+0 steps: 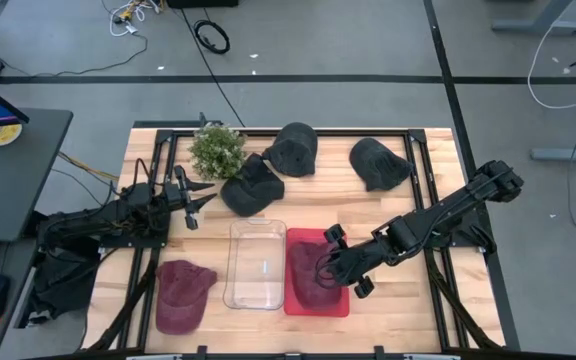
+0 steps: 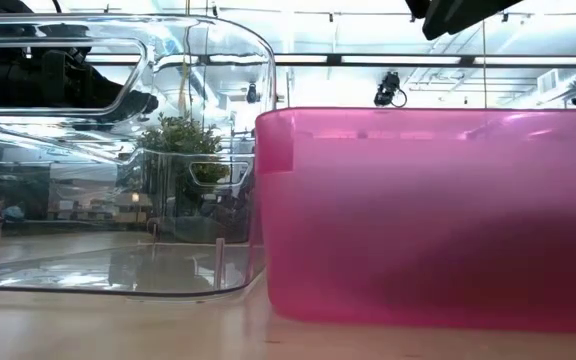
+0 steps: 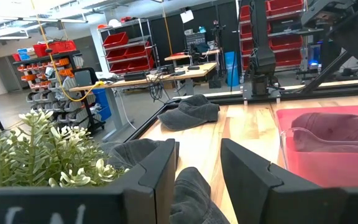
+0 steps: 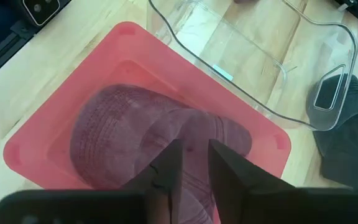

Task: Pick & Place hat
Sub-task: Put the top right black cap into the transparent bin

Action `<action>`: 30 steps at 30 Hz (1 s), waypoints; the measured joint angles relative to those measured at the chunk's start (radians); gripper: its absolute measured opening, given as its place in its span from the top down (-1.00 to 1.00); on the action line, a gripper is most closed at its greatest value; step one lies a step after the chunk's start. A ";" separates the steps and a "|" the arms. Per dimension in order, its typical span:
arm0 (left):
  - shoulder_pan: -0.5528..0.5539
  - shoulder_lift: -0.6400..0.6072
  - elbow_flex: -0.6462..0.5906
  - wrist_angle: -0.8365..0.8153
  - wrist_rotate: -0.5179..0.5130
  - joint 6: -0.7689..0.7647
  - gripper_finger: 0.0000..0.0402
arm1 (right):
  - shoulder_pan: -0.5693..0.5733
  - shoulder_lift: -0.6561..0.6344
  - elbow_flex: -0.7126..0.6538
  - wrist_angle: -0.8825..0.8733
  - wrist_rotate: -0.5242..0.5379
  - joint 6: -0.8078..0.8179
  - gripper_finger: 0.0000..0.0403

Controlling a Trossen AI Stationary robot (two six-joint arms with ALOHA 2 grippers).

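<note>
Right end effector (image 4: 191, 163) sits over the red bin (image 1: 340, 301), fingers slightly apart, tips well above a maroon hat (image 4: 142, 143) lying inside the bin; it holds nothing. Left end effector (image 1: 194, 204) hangs open beside a dark hat (image 1: 251, 185), near the plant (image 1: 217, 150). Count: five hats, three dark, two maroon, the second maroon (image 1: 181, 294) on the worktop (image 1: 408, 300) beside the clear bin (image 1: 256, 264). Two bins.

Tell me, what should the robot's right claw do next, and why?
Probably move away to the dark hat at the back right. The right gripper sits high over the red hat, which already lies inside the pink bin, with its fingers only slightly apart. The left gripper waits by the plant.
</note>
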 joint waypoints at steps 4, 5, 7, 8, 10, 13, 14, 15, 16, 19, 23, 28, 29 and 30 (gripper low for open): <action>0.000 0.000 0.000 0.000 0.000 0.000 0.34 | 0.000 0.000 0.000 -0.001 0.047 0.000 0.59; 0.000 0.000 0.000 0.000 0.000 0.000 0.34 | 0.000 0.000 0.000 -0.005 0.075 0.000 0.59; 0.000 0.000 0.000 0.000 0.000 0.000 0.34 | 0.000 0.000 0.000 -0.021 0.145 0.000 0.59; 0.000 0.000 0.000 0.000 0.000 0.000 0.34 | 0.000 0.000 0.000 -0.034 0.185 0.000 0.59; 0.000 0.000 0.000 0.000 0.000 0.000 0.34 | 0.000 0.000 0.000 -0.070 0.264 0.011 0.59; 0.000 0.000 0.000 0.000 0.000 0.000 0.34 | 0.000 0.000 0.000 -0.137 0.373 0.047 0.59; 0.000 0.000 0.000 0.000 0.000 0.000 0.34 | 0.000 0.000 0.000 -0.164 0.408 0.057 0.59; 0.000 0.000 0.000 0.000 0.000 0.000 0.34 | 0.000 0.000 0.000 -0.192 0.449 0.061 0.59; 0.000 0.000 0.000 0.000 0.000 0.000 0.34 | 0.000 0.000 0.000 -0.218 0.492 0.071 0.59; 0.000 0.000 0.000 0.000 0.000 0.000 0.34 | -0.009 0.000 0.000 -0.288 0.617 0.140 0.59; 0.000 0.000 0.000 0.000 0.000 0.000 0.34 | -0.043 -0.003 0.000 -0.361 0.696 0.232 0.59; 0.000 0.000 0.000 0.000 0.000 0.000 0.34 | -0.105 -0.022 -0.002 -0.435 0.706 0.351 0.59; 0.000 0.000 0.000 0.000 0.000 0.000 0.34 | -0.118 -0.031 -0.007 -0.442 0.706 0.375 0.59; 0.000 0.000 0.000 0.000 0.000 0.000 0.34 | -0.130 -0.043 -0.018 -0.449 0.706 0.396 0.59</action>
